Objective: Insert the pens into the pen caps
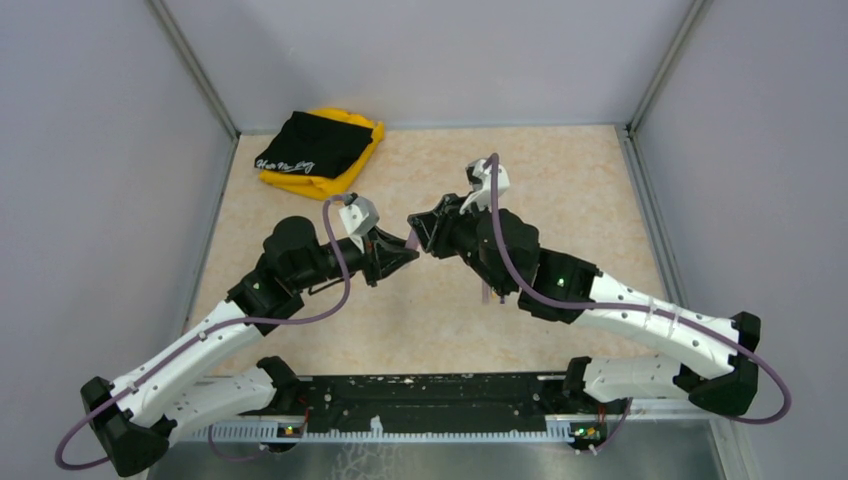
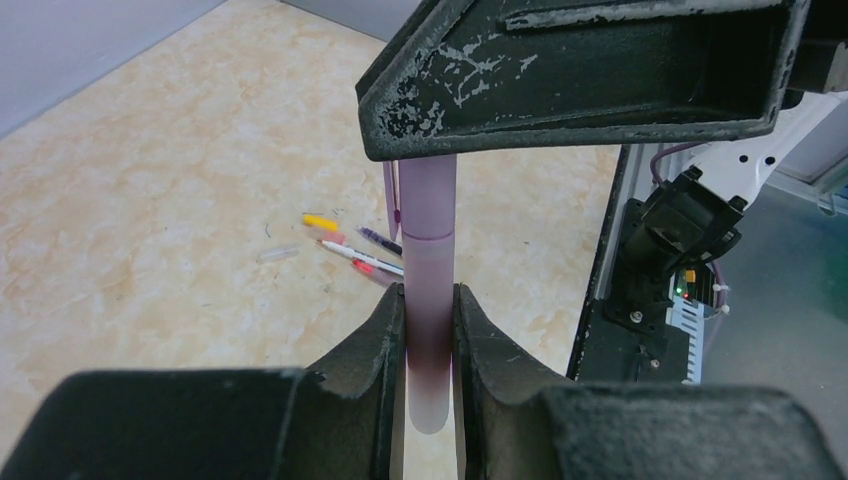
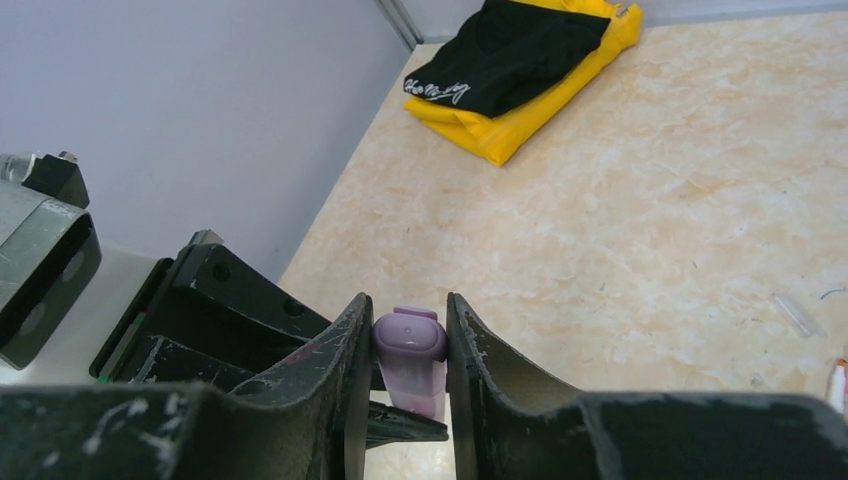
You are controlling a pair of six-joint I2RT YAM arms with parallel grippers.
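My two grippers meet above the middle of the table. The left gripper (image 2: 430, 295) is shut on the lower barrel of a purplish translucent pen (image 2: 428, 290), which stands upright between its fingers. The lilac pen cap (image 3: 410, 338) sits on that pen's upper end, down to a seam. My right gripper (image 3: 408, 298) is shut on the cap, both fingers touching its sides. In the left wrist view a right finger (image 2: 580, 80) hides the cap's top. In the top view the left gripper (image 1: 405, 247) and the right gripper (image 1: 420, 233) are tip to tip.
Loose pens (image 2: 362, 258), a yellow cap (image 2: 320, 222) and a clear cap (image 2: 278, 253) lie together on the table below the grippers. A black and yellow cloth (image 1: 318, 150) lies at the far left corner. Grey walls (image 1: 110, 150) enclose the table.
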